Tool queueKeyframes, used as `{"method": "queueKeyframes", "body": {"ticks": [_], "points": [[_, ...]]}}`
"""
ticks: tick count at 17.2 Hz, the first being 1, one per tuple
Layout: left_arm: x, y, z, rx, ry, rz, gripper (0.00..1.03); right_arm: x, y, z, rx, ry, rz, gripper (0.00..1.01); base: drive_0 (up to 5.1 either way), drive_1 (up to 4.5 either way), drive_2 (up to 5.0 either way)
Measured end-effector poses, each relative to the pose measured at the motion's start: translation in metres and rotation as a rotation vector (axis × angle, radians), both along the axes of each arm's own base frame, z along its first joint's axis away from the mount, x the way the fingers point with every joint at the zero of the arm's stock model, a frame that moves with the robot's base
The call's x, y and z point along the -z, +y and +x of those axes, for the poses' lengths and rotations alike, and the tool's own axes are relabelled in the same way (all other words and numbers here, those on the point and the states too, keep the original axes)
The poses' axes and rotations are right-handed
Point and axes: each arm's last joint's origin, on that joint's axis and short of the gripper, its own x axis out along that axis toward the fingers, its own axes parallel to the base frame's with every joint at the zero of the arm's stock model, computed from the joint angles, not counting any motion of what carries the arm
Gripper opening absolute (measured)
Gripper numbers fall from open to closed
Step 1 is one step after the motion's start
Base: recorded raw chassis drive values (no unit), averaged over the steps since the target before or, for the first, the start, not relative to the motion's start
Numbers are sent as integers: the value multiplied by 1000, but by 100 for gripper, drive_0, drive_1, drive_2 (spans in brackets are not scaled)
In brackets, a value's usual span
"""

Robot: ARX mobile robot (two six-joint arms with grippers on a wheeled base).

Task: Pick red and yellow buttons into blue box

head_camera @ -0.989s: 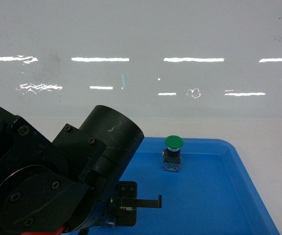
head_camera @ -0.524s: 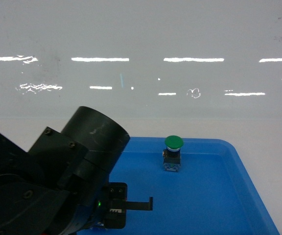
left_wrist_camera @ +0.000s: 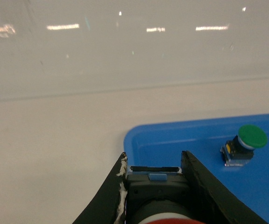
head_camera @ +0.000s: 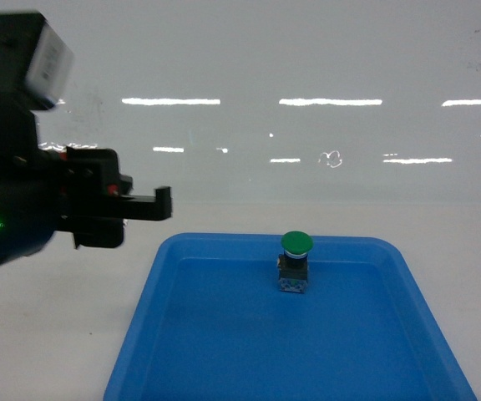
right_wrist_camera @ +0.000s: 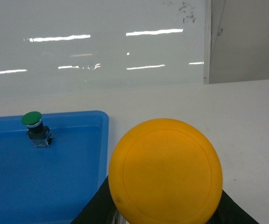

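- The left hand is clamping a button block between its two dark fingers, with a strip of red cap showing at the bottom edge of its wrist view; I am taking this to be the red button, though most of it is lying out of frame.
- The box is sitting ahead of this hand and to its right, its far-left corner lying just beyond the fingertips; in the head view the left hand is hanging above the counter to the left of the box's rim, not over its floor.
- The move in hand is, by my reading, a lift upward and leftward, away from the box.
- The right hand is gripping the yellow button, whose round cap is filling the lower middle of its wrist view and hiding most of the fingers; it is not showing in the head view.
- From this hand the box is lying to the left, its right wall just beside the cap, so the yellow button is, I judge, hanging over bare counter outside the box.
- A green button is standing upright inside the box near the far wall, well apart from both hands; it is not wanted.
- Neither hand is looking clearly nearer the box.
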Motion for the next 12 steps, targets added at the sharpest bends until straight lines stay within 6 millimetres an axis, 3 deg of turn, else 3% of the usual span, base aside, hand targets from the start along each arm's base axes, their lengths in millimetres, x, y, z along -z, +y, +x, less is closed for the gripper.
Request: {"method": "queueKeyframes", "body": {"ticks": [3,5,9,12], "points": [[-9,26,-38,-24,-77,65,28,0,0,0,0,0,0,25,0,0,0],[-14,33,-58,-32,-80,75,28,0,0,0,0,0,0,25,0,0,0],[-33,36,-79,-46,-144,53,28,0,0,0,0,0,0,25,0,0,0],[-32,36,-78,-46,-137,56,28,0,0,0,0,0,0,25,0,0,0]]}}
